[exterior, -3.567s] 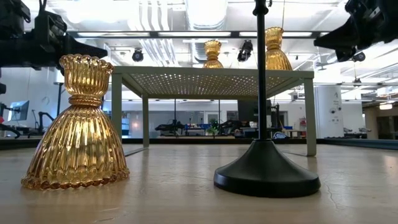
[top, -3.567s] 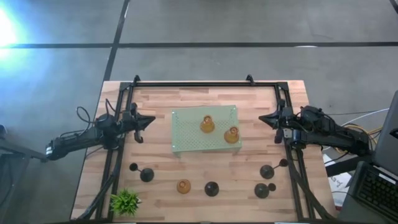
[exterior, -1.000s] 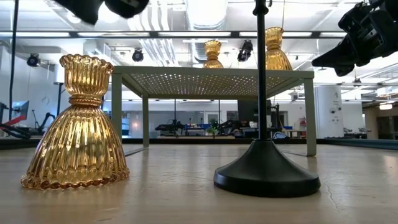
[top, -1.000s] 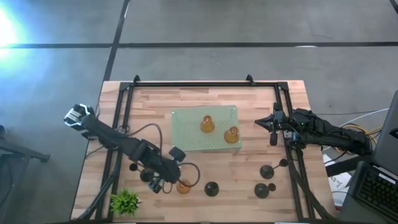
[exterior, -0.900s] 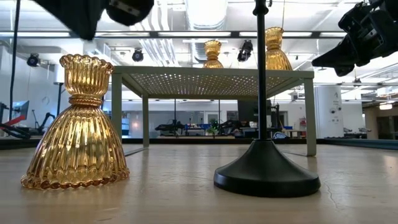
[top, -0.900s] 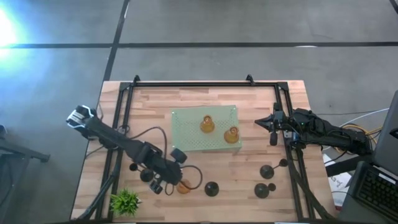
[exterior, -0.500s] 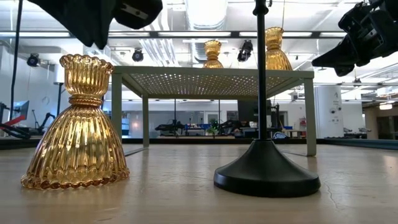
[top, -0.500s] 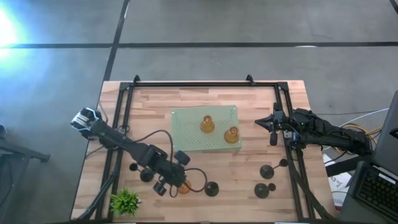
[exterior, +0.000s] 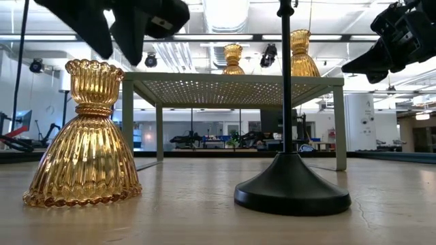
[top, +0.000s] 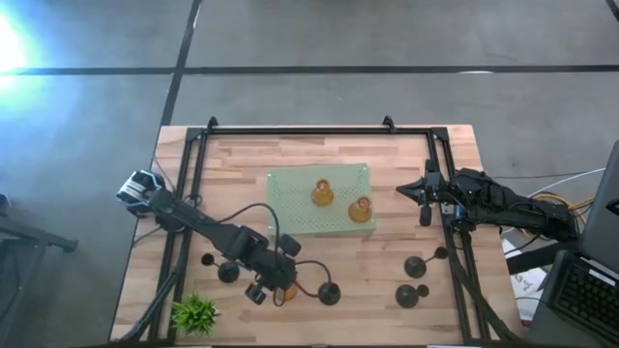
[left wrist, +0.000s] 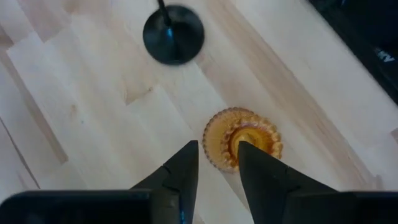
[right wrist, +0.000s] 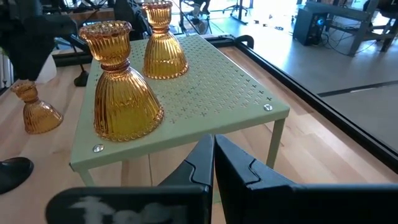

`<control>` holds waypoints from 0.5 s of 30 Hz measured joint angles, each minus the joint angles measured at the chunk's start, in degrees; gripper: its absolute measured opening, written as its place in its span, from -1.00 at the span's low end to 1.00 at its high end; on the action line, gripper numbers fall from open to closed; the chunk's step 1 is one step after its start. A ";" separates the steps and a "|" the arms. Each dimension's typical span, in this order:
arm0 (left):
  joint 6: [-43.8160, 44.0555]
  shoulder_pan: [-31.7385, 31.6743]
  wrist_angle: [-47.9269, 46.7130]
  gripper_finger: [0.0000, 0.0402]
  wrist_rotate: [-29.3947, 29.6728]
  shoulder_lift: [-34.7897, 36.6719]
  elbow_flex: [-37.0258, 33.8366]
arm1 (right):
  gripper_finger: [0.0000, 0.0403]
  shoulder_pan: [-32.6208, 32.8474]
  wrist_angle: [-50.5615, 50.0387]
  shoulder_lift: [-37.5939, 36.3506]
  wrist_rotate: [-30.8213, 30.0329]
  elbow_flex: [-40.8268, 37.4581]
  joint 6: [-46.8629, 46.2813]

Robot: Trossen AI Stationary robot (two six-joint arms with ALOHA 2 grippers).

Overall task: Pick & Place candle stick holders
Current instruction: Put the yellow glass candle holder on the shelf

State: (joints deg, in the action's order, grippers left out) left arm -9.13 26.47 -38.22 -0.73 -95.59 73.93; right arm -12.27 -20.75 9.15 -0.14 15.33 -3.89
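An amber candle stick holder [exterior: 83, 139] stands upright on its wide base near the table's front edge; in the high view the amber holder [top: 283, 293] is mostly hidden under my left arm. My left gripper [exterior: 116, 42] hangs open just above its rim, fingers pointing down, and my left gripper [left wrist: 217, 163] shows the amber holder [left wrist: 252, 138] below. Two more amber holders [top: 322, 193] [top: 361, 209] stand on the pale green stand [top: 290, 220]. My right gripper [right wrist: 212, 155] waits shut beside the stand's right edge.
Black holders stand along the front: one at the left [top: 228, 273], one [top: 329, 293] just right of my left gripper, two at the right [top: 416, 266] [top: 407, 296]. A green plant [top: 195, 313] sits at the front left corner. A black frame [top: 290, 130] rims the table.
My left gripper has moved toward the table's front edge and down over the front amber holder, and its fingers have opened. The holder has stayed where it was.
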 joint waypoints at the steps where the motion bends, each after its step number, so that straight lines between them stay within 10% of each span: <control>1: -0.02 -0.02 -0.15 -0.42 0.00 -0.22 0.00 | -0.96 0.00 0.02 0.00 -0.02 0.00 -0.01; 15: 0.09 -0.75 0.13 -0.43 -3.29 -3.52 -0.04 | -0.96 -0.02 0.00 0.00 -0.02 -0.02 -0.01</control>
State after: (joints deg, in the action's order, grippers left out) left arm -9.04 25.73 -38.09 -4.03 -99.12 73.89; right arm -12.29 -20.75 9.15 -0.16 15.31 -3.90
